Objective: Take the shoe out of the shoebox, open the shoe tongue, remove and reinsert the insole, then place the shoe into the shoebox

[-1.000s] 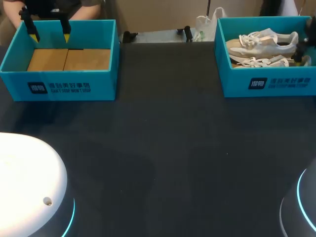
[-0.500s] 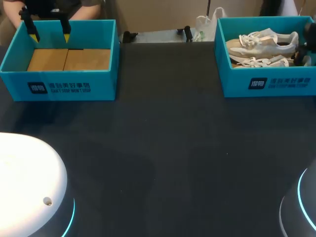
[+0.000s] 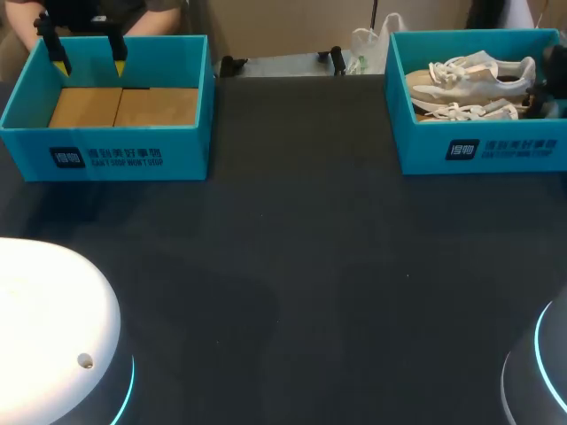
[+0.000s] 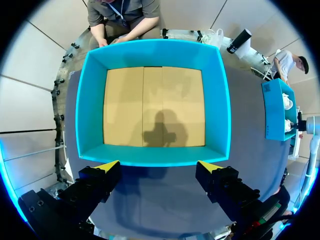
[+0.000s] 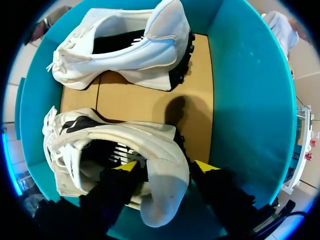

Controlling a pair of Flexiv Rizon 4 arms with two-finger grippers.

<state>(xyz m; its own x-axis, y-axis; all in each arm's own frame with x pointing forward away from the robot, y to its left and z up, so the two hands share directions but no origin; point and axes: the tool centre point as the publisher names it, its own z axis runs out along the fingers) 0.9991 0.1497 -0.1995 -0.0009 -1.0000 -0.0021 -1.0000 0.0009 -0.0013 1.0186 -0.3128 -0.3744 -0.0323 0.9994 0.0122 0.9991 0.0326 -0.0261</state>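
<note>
Two teal shoeboxes, dark table

Teal cardboard shoebox, tan inside floor, dark print on front; likewise the second teal box. White lace-up sneaker, black lining and black sole edge. Bright yellow tips on the black right gripper

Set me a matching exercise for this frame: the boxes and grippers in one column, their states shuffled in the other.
1. left box
2. right box
3. left gripper
4. right gripper

A. at one shoe's heel
B. empty
C. holds two shoes
D. open, over the empty box

Pairs: 1-B, 2-C, 3-D, 4-A
</note>
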